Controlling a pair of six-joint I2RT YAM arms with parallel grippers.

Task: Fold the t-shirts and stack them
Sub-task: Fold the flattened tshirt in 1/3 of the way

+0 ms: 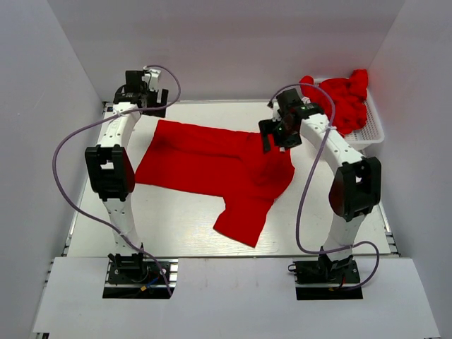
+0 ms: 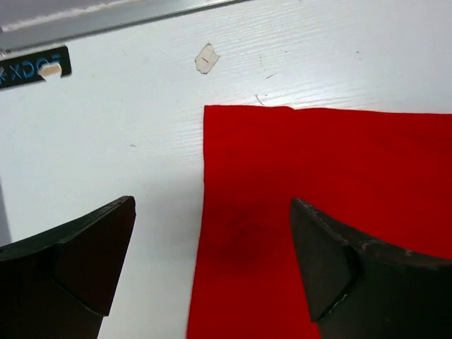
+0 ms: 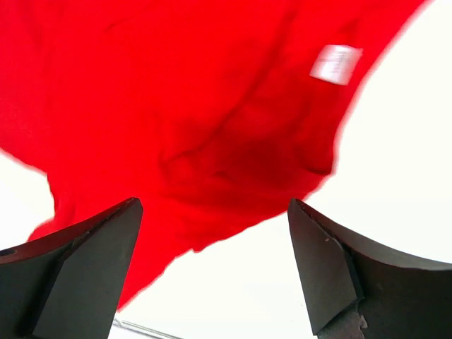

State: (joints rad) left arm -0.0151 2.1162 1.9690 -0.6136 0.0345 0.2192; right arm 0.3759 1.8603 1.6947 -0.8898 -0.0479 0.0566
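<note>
One red t-shirt (image 1: pixel 212 166) lies spread on the white table, one sleeve pointing toward the near edge. Its hem corner shows in the left wrist view (image 2: pixel 325 169); its collar end with the white neck label (image 3: pixel 335 63) shows in the right wrist view. More red t-shirts (image 1: pixel 344 97) are heaped in the white basket (image 1: pixel 373 131) at the back right. My left gripper (image 1: pixel 146 99) is open and empty above the shirt's far left corner (image 2: pixel 212 226). My right gripper (image 1: pixel 273 138) is open and empty above the shirt's right end (image 3: pixel 212 233).
White walls close in the table on the left, back and right. A metal rail (image 2: pixel 106 21) runs along the table's far edge. A small bit of tape (image 2: pixel 206 58) is stuck on the table near the shirt's corner.
</note>
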